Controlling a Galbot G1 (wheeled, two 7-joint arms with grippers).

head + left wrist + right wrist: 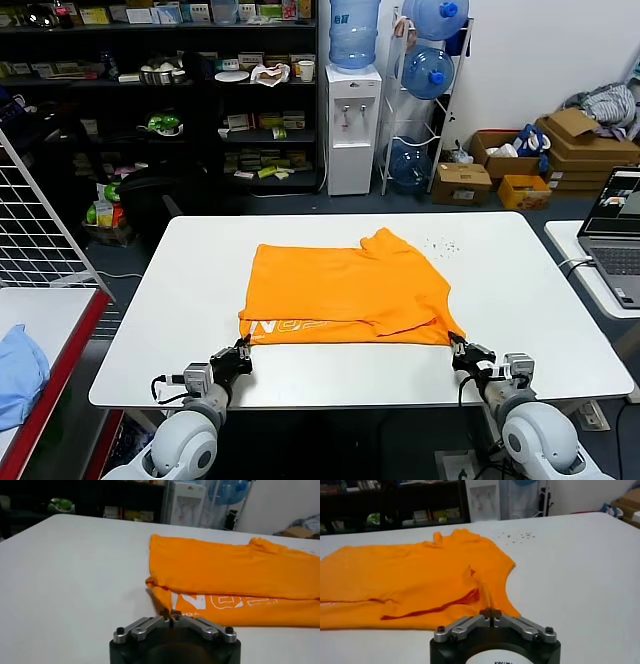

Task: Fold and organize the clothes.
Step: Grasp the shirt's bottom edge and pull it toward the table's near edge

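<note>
Grey rounded arms, black cabled screw-studded hands.

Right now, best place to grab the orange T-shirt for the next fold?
Probably the two near corners of the orange T-shirt, coming in low from the table's near edge. It lies flat, partly folded, its near hem straight along that edge. The left gripper and right gripper already sit there, jaws shut.

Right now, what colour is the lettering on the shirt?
White lettering on the orange shirt; left wrist view.
</note>
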